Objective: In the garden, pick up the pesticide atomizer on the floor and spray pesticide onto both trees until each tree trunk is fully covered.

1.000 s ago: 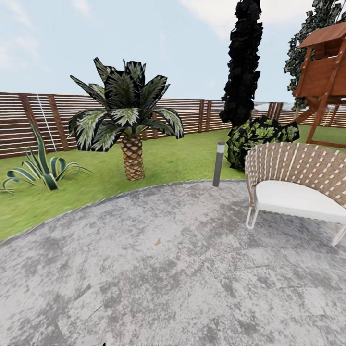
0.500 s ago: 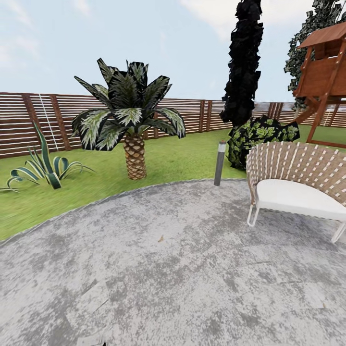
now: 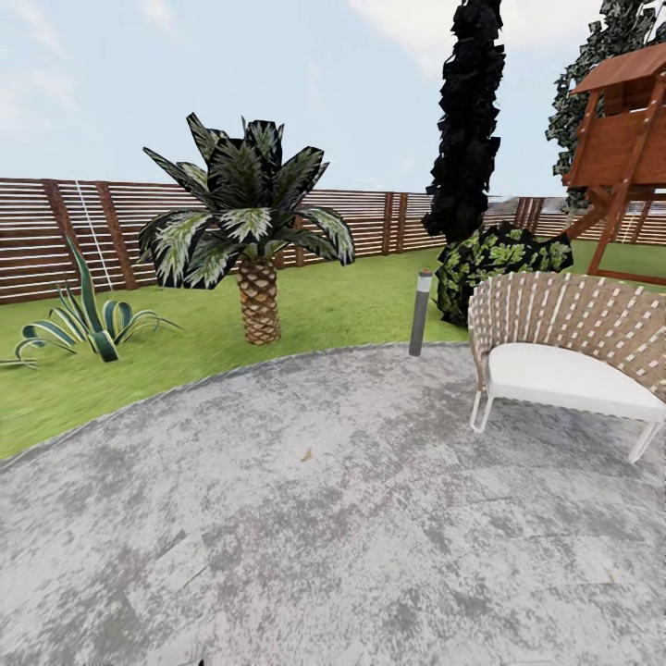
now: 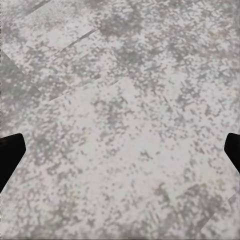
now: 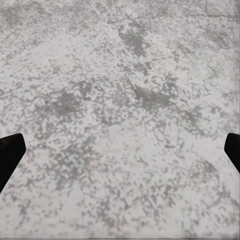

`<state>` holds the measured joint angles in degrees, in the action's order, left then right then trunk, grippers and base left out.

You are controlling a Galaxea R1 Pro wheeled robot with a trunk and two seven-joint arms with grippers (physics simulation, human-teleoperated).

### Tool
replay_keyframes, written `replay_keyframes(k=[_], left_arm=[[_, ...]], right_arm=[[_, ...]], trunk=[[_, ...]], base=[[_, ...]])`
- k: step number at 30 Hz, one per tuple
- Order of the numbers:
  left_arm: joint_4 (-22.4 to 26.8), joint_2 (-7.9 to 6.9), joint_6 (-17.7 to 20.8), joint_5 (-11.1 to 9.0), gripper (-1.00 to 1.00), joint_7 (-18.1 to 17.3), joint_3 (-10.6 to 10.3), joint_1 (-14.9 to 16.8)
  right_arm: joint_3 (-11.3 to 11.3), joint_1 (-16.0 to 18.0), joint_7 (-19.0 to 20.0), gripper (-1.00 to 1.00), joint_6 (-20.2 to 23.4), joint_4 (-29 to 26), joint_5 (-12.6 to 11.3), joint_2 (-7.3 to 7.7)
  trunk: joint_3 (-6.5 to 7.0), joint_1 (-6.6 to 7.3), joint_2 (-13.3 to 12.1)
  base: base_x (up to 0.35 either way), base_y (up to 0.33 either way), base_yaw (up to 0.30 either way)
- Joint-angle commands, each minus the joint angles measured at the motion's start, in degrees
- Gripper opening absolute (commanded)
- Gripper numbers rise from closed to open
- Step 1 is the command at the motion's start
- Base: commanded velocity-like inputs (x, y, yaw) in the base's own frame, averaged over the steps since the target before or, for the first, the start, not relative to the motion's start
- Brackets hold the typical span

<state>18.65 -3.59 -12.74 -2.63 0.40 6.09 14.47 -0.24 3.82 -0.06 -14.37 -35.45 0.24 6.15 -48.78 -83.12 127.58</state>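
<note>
The pesticide atomizer is out of view. I face the garden from a round grey stone floor (image 3: 333, 518), with green lawn (image 3: 351, 305) and a slatted brown fence (image 3: 111, 222) beyond. A ragged dark green tree crown (image 3: 606, 55) rises at the far right behind a wooden play tower; its tree trunk is hidden. My left gripper (image 4: 120, 155) hangs open over bare paving, its dark fingertips (image 4: 9, 155) far apart. My right gripper (image 5: 120, 155) is open too, above the same grey stone, nothing between its fingertips (image 5: 10, 152).
A short palm (image 3: 250, 231) stands on the grass ahead. To its left is a spiky agave (image 3: 83, 324). A grey bollard lamp (image 3: 421, 313), a bush (image 3: 499, 264) and a black cypress (image 3: 470, 120) sit right of centre. A woven chair (image 3: 564, 356) stands on the paving, a play tower (image 3: 624, 148) behind.
The whole view has shifted a little sideways, so the camera has turned slightly; the chair now sits a bit further left in the picture. Nothing in the garden has moved.
</note>
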Motion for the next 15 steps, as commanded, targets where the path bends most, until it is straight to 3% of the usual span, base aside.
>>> replay_keyframes(k=[1,8,15], left_arm=[[0.0,-0.01,-0.2,-0.3,1.00,0.0,0.0,0.0],[-0.1,-0.01,-0.2,-0.3,1.00,0.0,0.0,0.0],[-0.1,-0.01,-0.2,-0.3,1.00,0.0,0.0,0.0]], right_arm=[[0.0,0.0,0.0,1.00,-0.2,0.0,0.0,0.00],[0.0,0.0,0.0,1.00,-0.2,0.0,0.0,0.00],[0.0,0.0,0.0,1.00,-0.2,0.1,0.0,0.00]], trunk=[[-0.05,0.02,0.0],[-0.05,0.02,0.0],[-0.05,0.02,0.0]], base=[[-0.021,-0.008,0.000],[-0.046,-0.003,0.000],[-0.291,0.021,0.000]])
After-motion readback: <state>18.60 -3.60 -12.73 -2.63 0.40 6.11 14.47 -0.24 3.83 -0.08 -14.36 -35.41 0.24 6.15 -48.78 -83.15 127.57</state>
